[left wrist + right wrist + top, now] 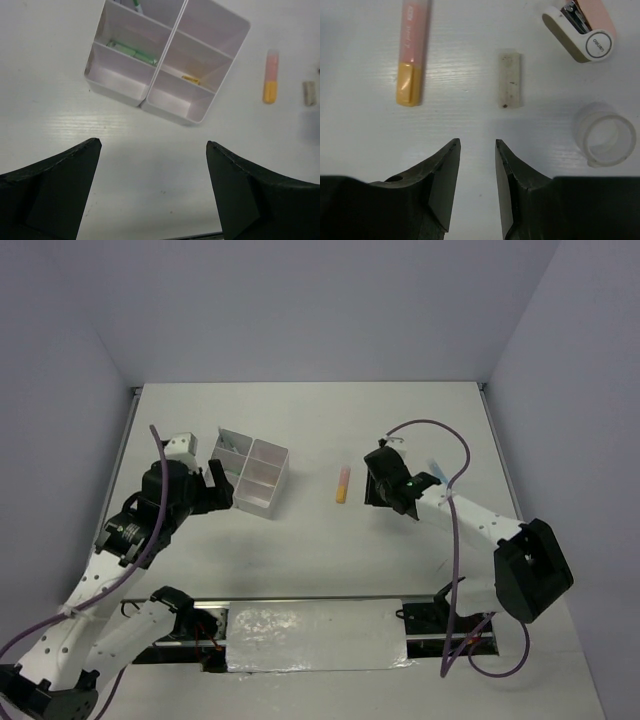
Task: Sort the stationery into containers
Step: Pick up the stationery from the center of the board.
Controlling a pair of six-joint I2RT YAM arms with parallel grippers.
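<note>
The translucent whitish six-compartment box (254,503) stands left of centre; in the left wrist view (118,93) one compartment holds green markers (132,51) and another a small yellow item (190,78). My left gripper (152,150) is open and empty, just short of the box's near side (222,486). A pink and orange-yellow marker (413,52) lies on the table (343,484). Beside it lie a tan eraser block (510,80) and a clear tape ring (605,134). My right gripper (477,142) is narrowly open and empty, just short of the gap between marker and eraser.
A pink and white mini stapler (580,27) lies beyond the tape ring. A light blue item (435,468) shows behind the right arm (470,520). Grey walls close in the table on three sides.
</note>
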